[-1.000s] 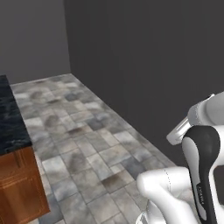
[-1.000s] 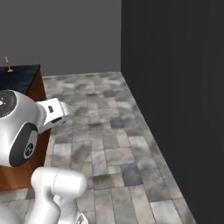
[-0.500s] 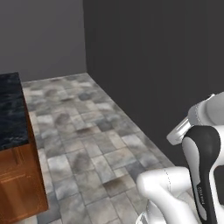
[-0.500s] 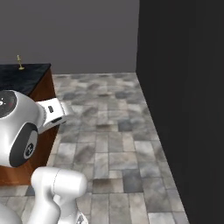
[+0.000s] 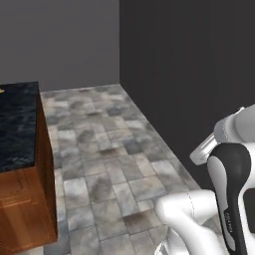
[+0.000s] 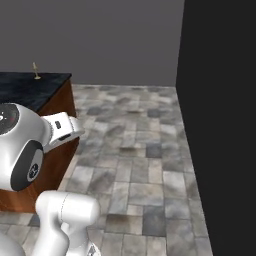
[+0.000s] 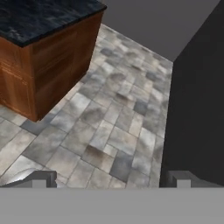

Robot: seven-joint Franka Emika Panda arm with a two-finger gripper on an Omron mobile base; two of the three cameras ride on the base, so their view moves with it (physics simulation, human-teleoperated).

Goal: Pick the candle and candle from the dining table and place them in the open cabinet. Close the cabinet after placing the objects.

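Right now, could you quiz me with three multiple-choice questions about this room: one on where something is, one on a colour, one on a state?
1. Where does the thin candle stand?
A. on the floor
B. on the dining table
C. in the end effector

2. What colour are the table's sides?
A. reddish-brown
B. white
C. green

3. How is the end effector?
A. shut on a candle
B. shut, empty
C. open, empty

Answers: 1 B, it rises from the far black top; 2 A, wood panels show; 3 C, the fingertips stand wide apart over bare floor tiles.

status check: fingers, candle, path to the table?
Gripper open, fingers empty, over the tiled floor. Taper candle upright on the dining table at its far end, untouched. Nothing on the floor in between.
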